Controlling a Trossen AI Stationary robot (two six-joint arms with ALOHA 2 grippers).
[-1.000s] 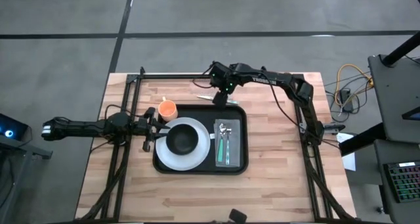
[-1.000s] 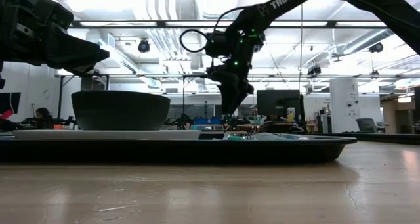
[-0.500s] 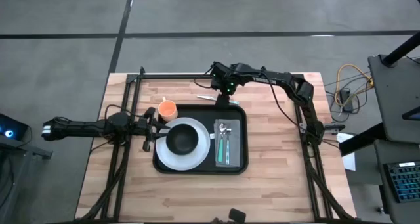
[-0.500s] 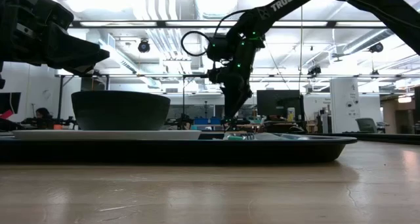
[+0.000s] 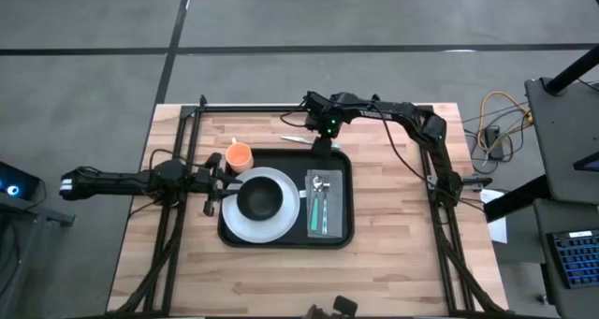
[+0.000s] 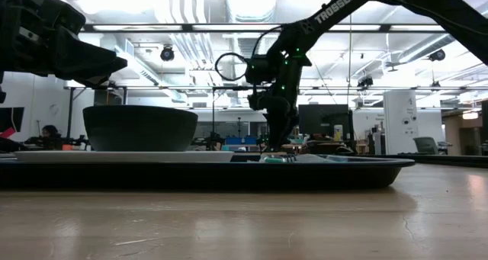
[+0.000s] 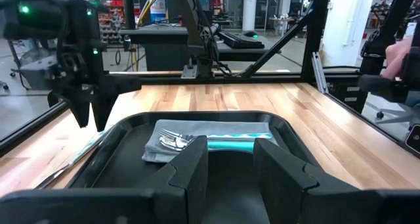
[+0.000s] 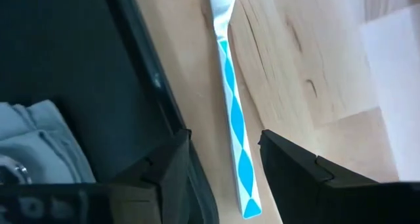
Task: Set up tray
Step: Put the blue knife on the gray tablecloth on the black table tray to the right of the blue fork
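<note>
**High view: my right hand low over the knife behind the tray**

High view shows the black tray [image 5: 285,239] lying in the middle of the tabletop [image 5: 393,263]. On it sit a white plate [image 5: 279,216] with a dark bowl [image 5: 260,199] on top, and to the right a grey napkin [image 5: 323,221] carrying cutlery, including a teal-handled piece.

My right hand [image 5: 324,143] reaches in from the far right and hangs just past the tray's far rim. Its 2 fingers [image 8: 298,175] stand apart, one on each side of a knife [image 8: 233,119] with a blue-and-white patterned handle that lies flat on the wood beside the rim. I cannot tell whether the fingertips touch the wood.

My left hand [image 5: 217,183] waits at the tray's left edge, beside the plate, with its fingers [image 7: 190,168] spread open and nothing between them. An orange cup [image 5: 240,155] stands in the tray's far left corner.
</note>
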